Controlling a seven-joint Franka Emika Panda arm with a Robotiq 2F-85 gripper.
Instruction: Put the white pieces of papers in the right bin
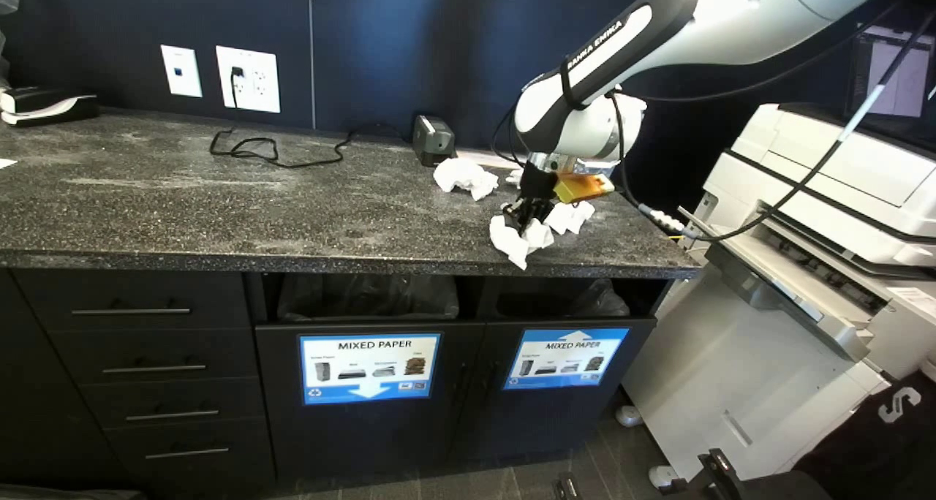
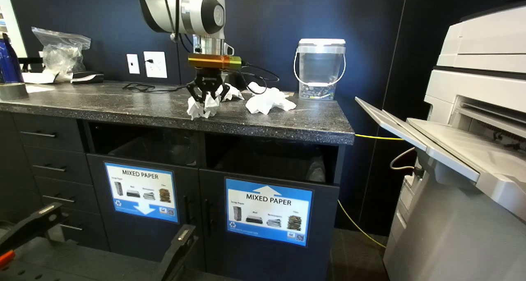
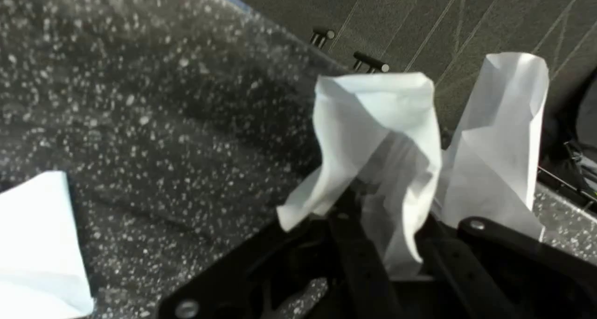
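Gripper [image 3: 389, 221] narrow, clamped on 1 white paper [image 3: 373, 104] | other papers [image 2: 269, 101] near it on countertop [image 2: 123, 102]

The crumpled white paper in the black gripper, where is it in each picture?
In an exterior view: the held crumpled white paper is just right of the middle.
In an exterior view: the paper is left of the middle.
Wrist view: the paper looks big, right of the middle.
Shared landmark: the dark, white-speckled countertop shows in all three.
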